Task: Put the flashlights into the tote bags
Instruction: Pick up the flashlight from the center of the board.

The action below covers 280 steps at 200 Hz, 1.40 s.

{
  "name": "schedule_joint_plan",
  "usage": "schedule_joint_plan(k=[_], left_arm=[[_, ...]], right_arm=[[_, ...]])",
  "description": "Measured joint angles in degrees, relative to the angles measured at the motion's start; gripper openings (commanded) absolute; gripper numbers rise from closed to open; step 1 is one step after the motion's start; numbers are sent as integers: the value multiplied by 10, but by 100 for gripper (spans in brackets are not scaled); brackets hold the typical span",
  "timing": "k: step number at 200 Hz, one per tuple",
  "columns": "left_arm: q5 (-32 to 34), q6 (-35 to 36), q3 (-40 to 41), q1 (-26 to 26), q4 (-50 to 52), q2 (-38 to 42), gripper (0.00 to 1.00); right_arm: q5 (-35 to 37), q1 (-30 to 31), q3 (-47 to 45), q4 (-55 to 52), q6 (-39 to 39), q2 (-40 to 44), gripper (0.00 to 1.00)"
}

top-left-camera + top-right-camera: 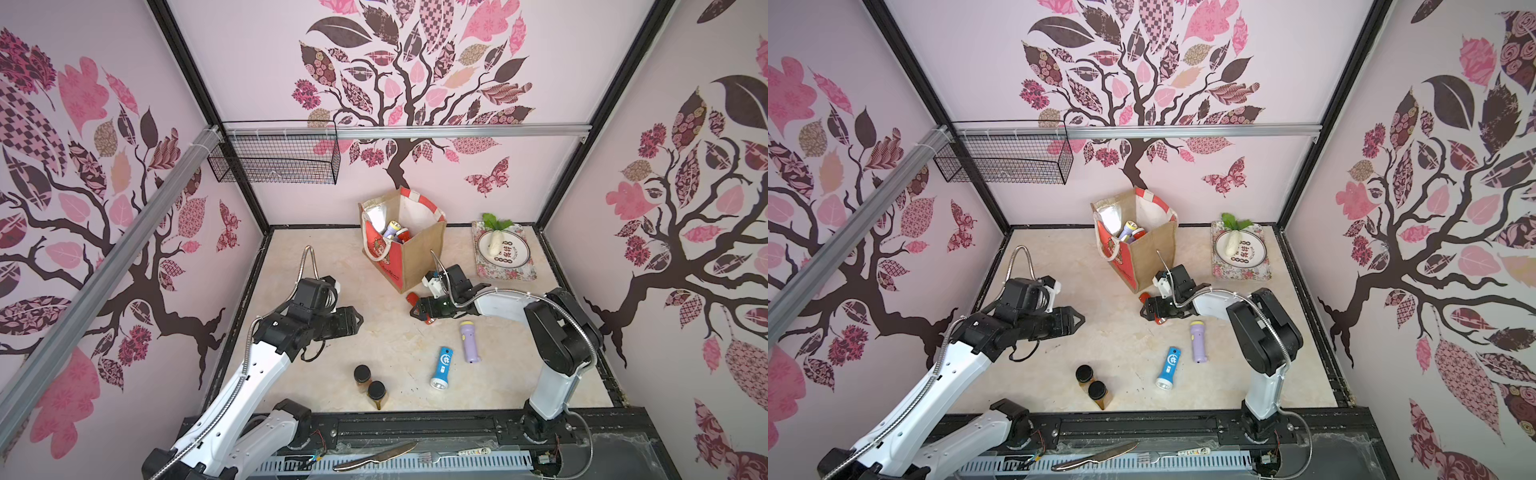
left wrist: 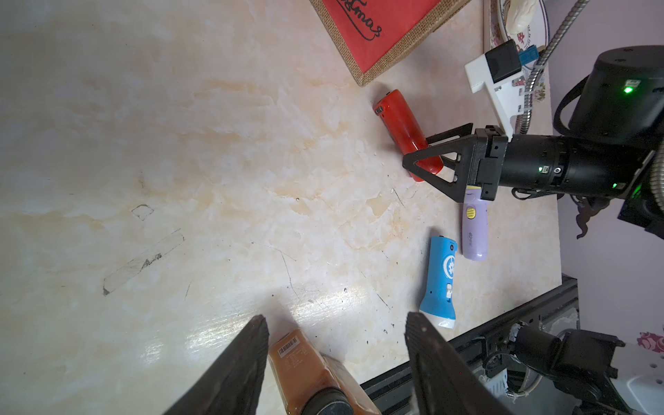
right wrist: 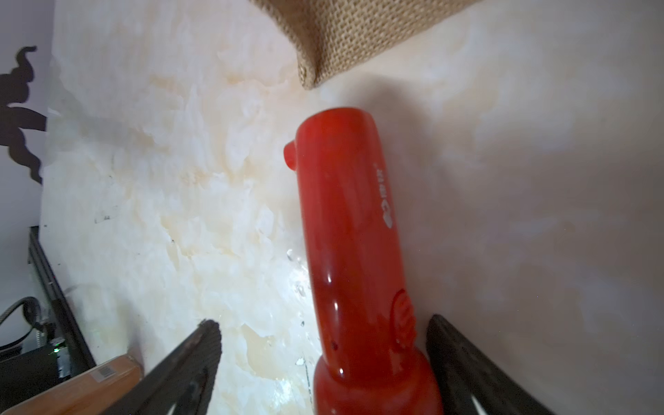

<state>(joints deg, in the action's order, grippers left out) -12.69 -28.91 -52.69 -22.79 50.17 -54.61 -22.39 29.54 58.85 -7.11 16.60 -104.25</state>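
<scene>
Straddling the red flashlight (image 3: 352, 251), right gripper (image 3: 324, 327) apparently not yet clamped; left gripper (image 2: 337, 321) gapes empty

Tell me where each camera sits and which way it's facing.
Top views: high at the front, looking down at table and tote; left arm, right arm show.
Left wrist: on left arm, looks across the table past open left gripper toward right gripper.
Right wrist: on right arm, close over the red flashlight; open fingers frame it.
Shared: all views show that flashlight.
</scene>
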Motion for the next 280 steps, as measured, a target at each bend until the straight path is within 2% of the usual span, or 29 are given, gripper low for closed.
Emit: schedule_joint_plan(k=[63,121,198,211,238,280], left_arm=[[2,0,3,0,0,13,64],[10,3,3,0,1,20,64],[19,7,3,0,2,20,64],[20,7,3,0,2,20,64],[21,6,10,0,3,25,64],[21,5,12,0,7,29,63]], right_arm=[[108,38,59,-84,19,-13,87],[137,42,109,-95,26,-52,82],[161,42,113,-99,9,-66,71],[165,42,113,-99,3,-66,66],[175,42,112,-104,-6,-66,50],[188,43,104,-100,-10,-65,37]])
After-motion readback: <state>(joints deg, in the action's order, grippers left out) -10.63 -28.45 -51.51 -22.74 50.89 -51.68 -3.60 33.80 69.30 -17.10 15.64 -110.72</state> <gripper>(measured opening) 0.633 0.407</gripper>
